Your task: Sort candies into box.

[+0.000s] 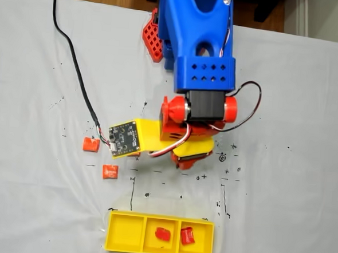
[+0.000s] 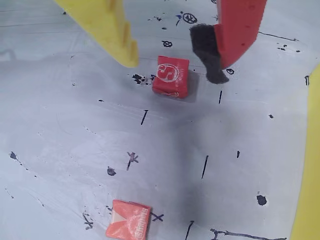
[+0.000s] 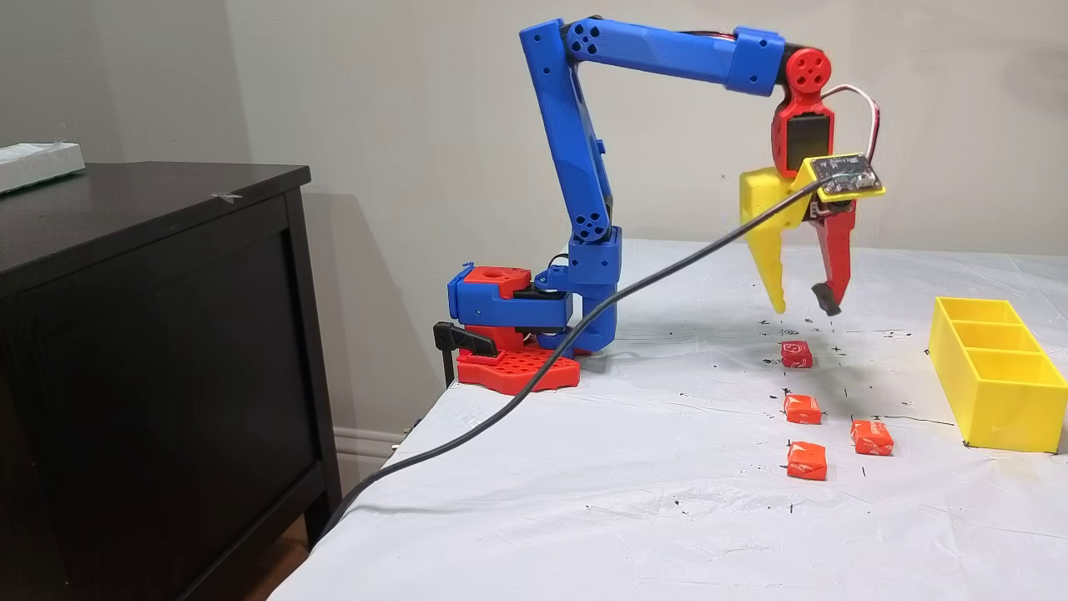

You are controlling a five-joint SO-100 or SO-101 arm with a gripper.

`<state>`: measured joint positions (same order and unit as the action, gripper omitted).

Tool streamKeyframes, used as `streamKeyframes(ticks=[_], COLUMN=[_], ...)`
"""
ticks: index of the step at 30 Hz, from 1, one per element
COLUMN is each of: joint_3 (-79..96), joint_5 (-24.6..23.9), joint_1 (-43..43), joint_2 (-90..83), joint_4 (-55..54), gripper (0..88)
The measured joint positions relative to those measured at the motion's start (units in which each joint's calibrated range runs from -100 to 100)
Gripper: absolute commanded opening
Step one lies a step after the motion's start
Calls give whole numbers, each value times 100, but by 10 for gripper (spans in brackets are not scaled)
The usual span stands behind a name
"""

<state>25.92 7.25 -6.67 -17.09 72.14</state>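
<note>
Your gripper (image 3: 805,310) is hanging in the air with its jaws spread apart and nothing in them, and the candy (image 2: 171,76) you want sits on the cloth right below, pretty much in the gap between the yellow finger (image 2: 107,30) and the red finger (image 2: 235,30) in the wrist view. It's squarish, so no real long axis to fuss over. Straight down looks like the move. Plenty of bare cloth around it; another candy (image 2: 128,226) lies well apart, and the box (image 3: 997,376) is off to the side.

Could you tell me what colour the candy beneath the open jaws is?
Red with white print, the candy shows best in the wrist view.
</note>
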Motion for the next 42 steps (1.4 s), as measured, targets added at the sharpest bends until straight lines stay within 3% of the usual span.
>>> streamKeyframes(ticks=[17,42], joint_3=[744,642], joint_5=[34,-166], joint_1=[-242,-484], joint_2=[-34,1311], joint_4=[-500,-1230], gripper=[316,285])
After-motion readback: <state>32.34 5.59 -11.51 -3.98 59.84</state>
